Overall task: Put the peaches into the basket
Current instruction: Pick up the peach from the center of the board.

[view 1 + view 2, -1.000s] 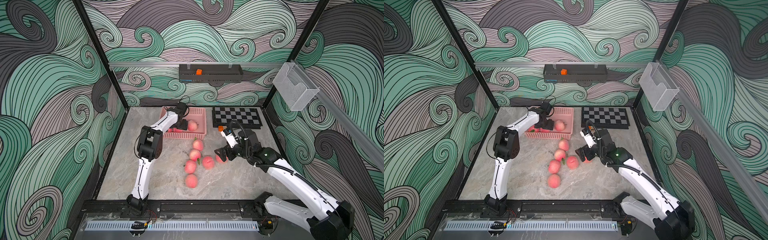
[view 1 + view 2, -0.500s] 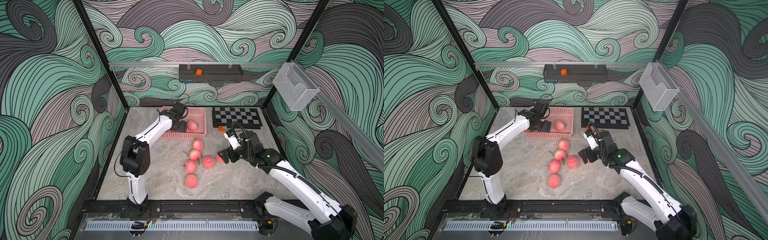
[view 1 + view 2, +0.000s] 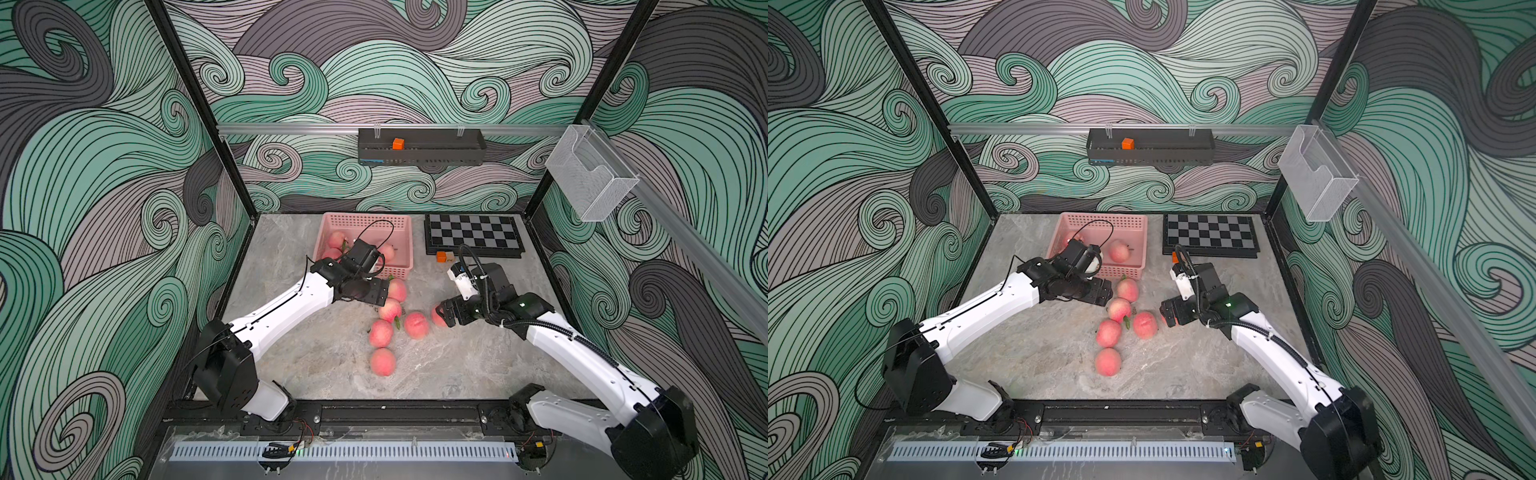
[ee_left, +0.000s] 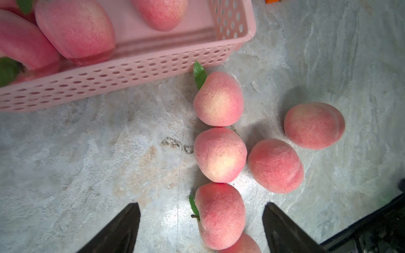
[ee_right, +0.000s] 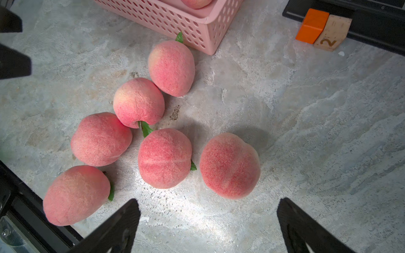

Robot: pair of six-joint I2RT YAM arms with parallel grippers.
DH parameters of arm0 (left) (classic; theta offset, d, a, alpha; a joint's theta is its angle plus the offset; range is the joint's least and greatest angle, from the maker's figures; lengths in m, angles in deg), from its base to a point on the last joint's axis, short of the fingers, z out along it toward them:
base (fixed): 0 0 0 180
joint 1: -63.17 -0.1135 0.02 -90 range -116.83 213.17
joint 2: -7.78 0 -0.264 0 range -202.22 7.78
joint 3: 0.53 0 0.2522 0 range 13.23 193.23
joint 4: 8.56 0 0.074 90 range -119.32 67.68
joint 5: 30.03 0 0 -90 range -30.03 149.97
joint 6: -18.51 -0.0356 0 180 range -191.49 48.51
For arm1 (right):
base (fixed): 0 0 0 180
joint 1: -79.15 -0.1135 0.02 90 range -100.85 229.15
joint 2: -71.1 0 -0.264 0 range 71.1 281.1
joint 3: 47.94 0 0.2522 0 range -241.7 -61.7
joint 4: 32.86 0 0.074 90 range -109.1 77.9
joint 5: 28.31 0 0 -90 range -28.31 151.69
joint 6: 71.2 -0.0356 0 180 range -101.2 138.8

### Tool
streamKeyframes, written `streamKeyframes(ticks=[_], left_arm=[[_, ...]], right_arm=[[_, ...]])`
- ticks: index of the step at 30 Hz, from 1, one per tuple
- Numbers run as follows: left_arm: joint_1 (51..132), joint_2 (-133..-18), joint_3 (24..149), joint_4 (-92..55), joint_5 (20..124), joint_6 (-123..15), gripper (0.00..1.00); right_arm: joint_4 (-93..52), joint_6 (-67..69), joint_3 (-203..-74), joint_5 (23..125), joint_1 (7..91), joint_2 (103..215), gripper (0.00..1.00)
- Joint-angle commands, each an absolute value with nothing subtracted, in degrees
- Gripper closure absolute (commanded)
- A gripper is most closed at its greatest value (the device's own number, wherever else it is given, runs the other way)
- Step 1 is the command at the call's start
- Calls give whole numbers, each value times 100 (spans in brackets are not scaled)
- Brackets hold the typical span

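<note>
The left gripper (image 4: 200, 207) is hanging with fingers spread, gripping nothing. The pink perforated basket (image 3: 365, 222) is holding a few peaches (image 4: 74, 32); six more, fuzzy pink-red fading to cream, some green-leafed, are lying clustered on the marble table (image 3: 291, 353) just before it. The right gripper (image 5: 208, 201) is gaping empty beside them.

Robot lab test cell: swirl-print panels (image 3: 104, 166) are enclosing a marble-look tabletop (image 3: 316, 365), black frame posts (image 3: 201, 108) are standing upper left and upper right, 2 white arms (image 3: 282, 307) are sitting mounted along the bottom edge.
</note>
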State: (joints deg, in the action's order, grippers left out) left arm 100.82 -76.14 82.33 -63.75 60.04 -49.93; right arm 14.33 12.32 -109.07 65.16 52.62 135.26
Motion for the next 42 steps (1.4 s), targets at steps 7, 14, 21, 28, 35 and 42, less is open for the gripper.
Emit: streamKeyframes(ticks=[7, 14, 21, 28, 35, 42], left_arm=[[10131, -6963, 7903, -6134, 6582, -4763, 10], [10131, -6842, 7663, -6008, 6766, -4690, 10], [10125, -6789, 7538, -5908, 6820, -4621, 10], [10123, -6838, 7540, -5894, 6762, -4586, 10], [10124, -6879, 7550, -5827, 6752, -4601, 10], [10092, -6903, 7552, -5785, 6709, -4641, 10]], right_arm=[[707, 1040, -10674, 6483, 5391, 14235, 1], [428, 1054, -10634, 6408, 5444, 14696, 1], [247, 1064, -10695, 6448, 5528, 15068, 1], [130, 984, -10692, 6529, 5560, 15406, 1], [128, 885, -10742, 6597, 5559, 15603, 2], [121, 816, -10716, 6624, 5558, 15650, 4]])
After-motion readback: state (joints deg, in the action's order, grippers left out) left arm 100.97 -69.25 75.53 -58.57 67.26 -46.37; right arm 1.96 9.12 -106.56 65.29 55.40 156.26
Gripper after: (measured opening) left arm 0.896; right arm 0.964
